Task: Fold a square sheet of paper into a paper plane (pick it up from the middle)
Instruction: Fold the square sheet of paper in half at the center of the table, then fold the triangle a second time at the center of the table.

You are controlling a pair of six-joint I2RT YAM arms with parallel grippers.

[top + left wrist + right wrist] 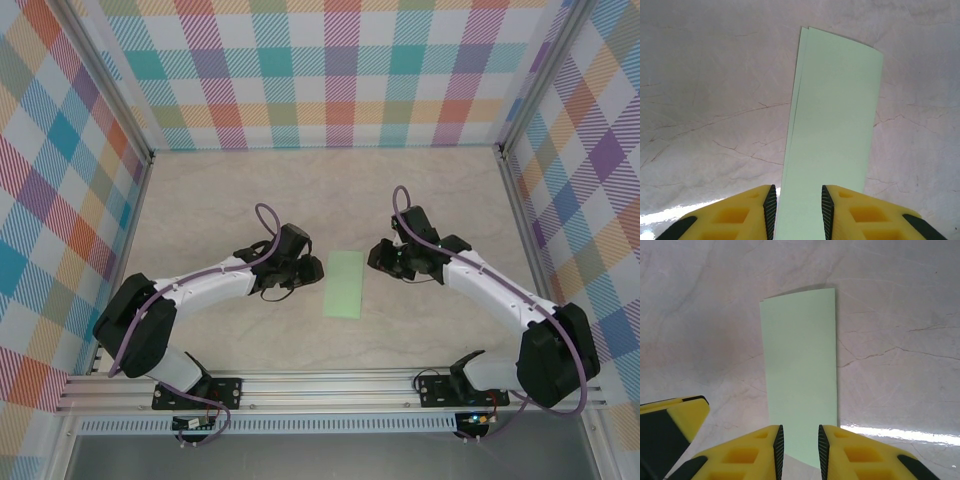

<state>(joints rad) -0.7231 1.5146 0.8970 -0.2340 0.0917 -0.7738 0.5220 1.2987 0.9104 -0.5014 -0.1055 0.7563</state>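
From above: thin pale mint-green sheet of paper (344, 284), a narrow rectangle, flat on the pale marbled tabletop (430, 190) between the two arms. Just beside its left long edge, left gripper (308, 268); near its upper right corner and apart from it, right gripper (376, 258). Opening of either hard to read from here. Pastel plaid walls (330, 70) on three sides, aluminium rail (330, 385) along the near edge.

From the left wrist: yellow fingers (735, 220) with black ribbed pads (771, 210) narrowly parted, the sheet's near end seen through the gap, the rest running ahead. Two layers at its left edge. Fine dark veins across the tabletop.

From the right wrist: a similar narrow gap, the sheet's near edge just inside it, the rest stretching ahead, flat. Bright glare strip (900, 434) at right.
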